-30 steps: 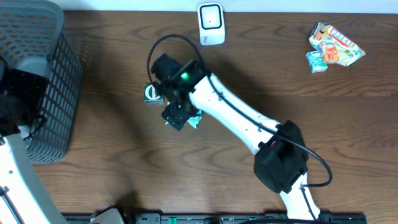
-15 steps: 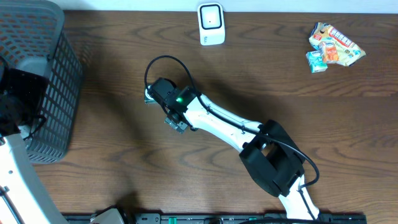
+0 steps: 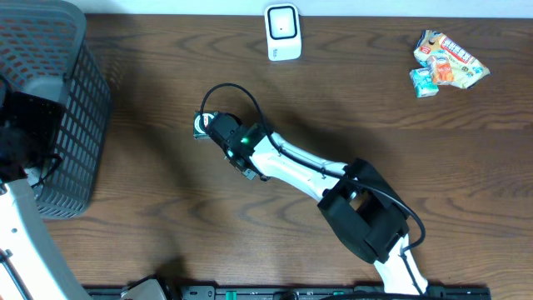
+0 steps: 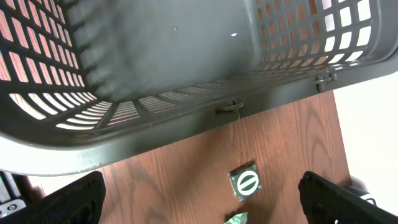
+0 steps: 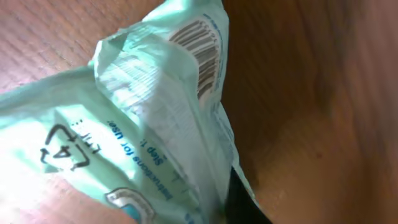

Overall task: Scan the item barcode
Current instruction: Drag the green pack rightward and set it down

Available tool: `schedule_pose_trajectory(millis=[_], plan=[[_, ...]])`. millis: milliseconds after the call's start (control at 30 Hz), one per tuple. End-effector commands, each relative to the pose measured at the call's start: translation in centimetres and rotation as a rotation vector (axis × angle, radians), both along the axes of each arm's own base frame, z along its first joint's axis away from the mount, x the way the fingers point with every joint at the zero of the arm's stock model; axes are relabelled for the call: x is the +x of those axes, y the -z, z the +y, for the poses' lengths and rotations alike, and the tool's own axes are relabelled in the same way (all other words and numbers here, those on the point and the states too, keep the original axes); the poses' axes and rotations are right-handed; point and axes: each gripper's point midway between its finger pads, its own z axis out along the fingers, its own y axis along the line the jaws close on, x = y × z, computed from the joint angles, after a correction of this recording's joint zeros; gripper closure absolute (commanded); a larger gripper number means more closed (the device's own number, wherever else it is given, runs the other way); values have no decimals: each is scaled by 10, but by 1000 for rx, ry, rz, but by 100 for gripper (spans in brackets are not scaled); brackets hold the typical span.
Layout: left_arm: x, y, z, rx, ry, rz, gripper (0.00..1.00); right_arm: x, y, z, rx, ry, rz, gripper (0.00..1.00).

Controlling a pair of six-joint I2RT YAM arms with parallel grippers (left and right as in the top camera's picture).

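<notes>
At the far left nothing has moved. The left end effector (image 4: 199, 208) hangs over the dark grey plastic mesh basket (image 3: 50, 100) with its two fingers spread wide and nothing between them, as it did a second ago. Just right of the basket, the small dark green square packet with a white circle (image 3: 201, 125) lies on the brown wooden table (image 3: 150, 217) where it was.

The change is at the centre: the right end effector (image 3: 248, 165) has dropped low onto the crinkled mint-green plastic pouch (image 5: 143, 124). The pouch now fills the right wrist view, its printed black barcode (image 5: 205, 53) facing the camera near the top. This suggests the pickup is under way and the scan itself has not begun. The white box-shaped scanner (image 3: 282, 32) stands well apart at the table's far edge. Further right, the colourful snack packets (image 3: 448, 60) lie untouched.

From overhead the pouch is wholly covered by the arm. In the right wrist view only a dark sliver of the fingers shows below the pouch, but the right end effector is closing on the pouch. The pouch's left and lower parts run out of frame.
</notes>
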Motion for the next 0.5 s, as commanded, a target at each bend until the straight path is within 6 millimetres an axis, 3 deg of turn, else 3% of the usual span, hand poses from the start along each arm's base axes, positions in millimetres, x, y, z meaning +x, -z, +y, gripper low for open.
schedule_pose_trajectory(millis=[0, 300, 467], plan=[[-1, 0, 2, 3, -8, 2, 2, -4, -27, 7, 149, 39, 112, 99], [-1, 0, 2, 3, -8, 2, 2, -13, -83, 3, 629, 93, 542, 99], [-1, 0, 2, 4, -9, 2, 2, -5, -118, -21, 928, 115, 744, 99]])
